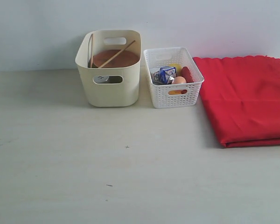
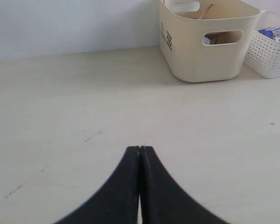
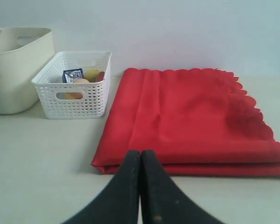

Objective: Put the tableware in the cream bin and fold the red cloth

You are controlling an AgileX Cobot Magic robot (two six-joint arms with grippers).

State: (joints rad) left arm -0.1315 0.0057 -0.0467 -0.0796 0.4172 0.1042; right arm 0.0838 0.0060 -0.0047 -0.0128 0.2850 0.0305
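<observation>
Left tool (image 2: 139, 151): fingers pressed flat together, no gap, nothing held, tips over bare desk (image 1: 84, 163); no contact with the desk. Right tool (image 3: 140, 154): likewise closed tight and empty, tips meeting the near folded edge of the red cloth (image 3: 191, 116) in its wrist view; they do not touch the fabric. Exterior view, read from frame centre: cream bin (image 1: 109, 91) at 11 o'clock, upright against the back wall. Inside it the round brown plate (image 1: 123, 58) leans tilted, with the wooden chopsticks (image 1: 117, 53) slanting across it toward the rim. Something shiny, likely the steel cup (image 1: 101, 79), shows through the near handle cut-out. White lattice basket (image 1: 175, 95) at 1 o'clock, just beside the bin on its right, a narrow gap between them. It holds a blue-white carton (image 1: 167, 73), an egg (image 1: 179, 80), a dark red piece (image 1: 187, 73) and something yellow (image 1: 175, 66) behind. Red cloth at 3 o'clock, just beside the basket, lying flat in stacked layers, scalloped edge along the far side, running out of frame on the right.
</observation>
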